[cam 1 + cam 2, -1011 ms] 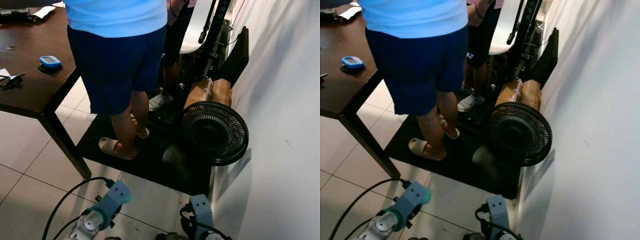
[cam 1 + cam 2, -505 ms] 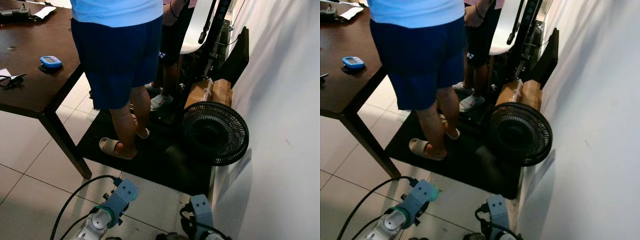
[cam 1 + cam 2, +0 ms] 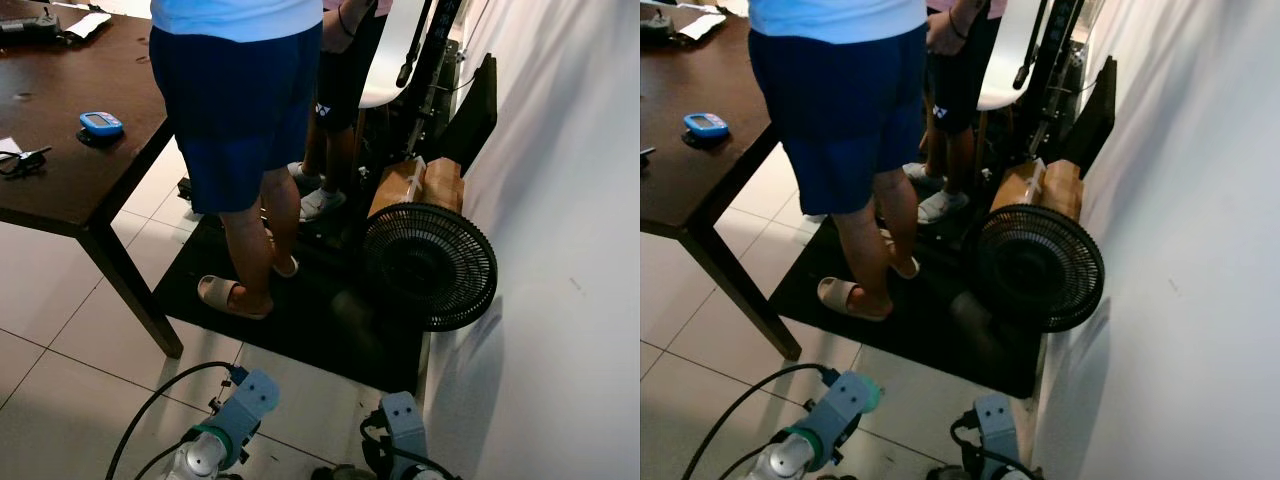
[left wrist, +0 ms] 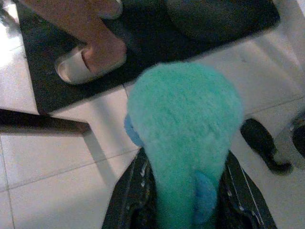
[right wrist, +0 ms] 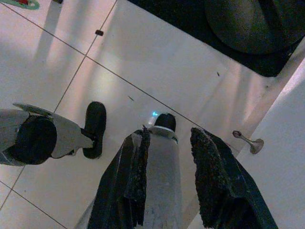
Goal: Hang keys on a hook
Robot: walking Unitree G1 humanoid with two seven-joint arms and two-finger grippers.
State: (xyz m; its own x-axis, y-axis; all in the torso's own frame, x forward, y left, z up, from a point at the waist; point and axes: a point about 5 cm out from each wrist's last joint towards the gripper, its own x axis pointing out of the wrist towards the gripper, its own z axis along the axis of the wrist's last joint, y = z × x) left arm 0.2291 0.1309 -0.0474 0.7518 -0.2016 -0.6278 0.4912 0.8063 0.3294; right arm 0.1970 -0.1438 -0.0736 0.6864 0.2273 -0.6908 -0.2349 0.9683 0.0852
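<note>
Two end effectors held low over floor tiles | left end effector (image 4: 183, 191) clamped on teal fluffy keyring (image 4: 186, 138) | right end effector (image 5: 169, 186) parted, holding nothing | step: carrying; hook unseen | next: locate hook, approach

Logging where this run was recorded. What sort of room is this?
Probably a lived-in room of a home or workspace: tiled floor, a dark wooden table, and a fan on a black mat by the white wall.
</note>
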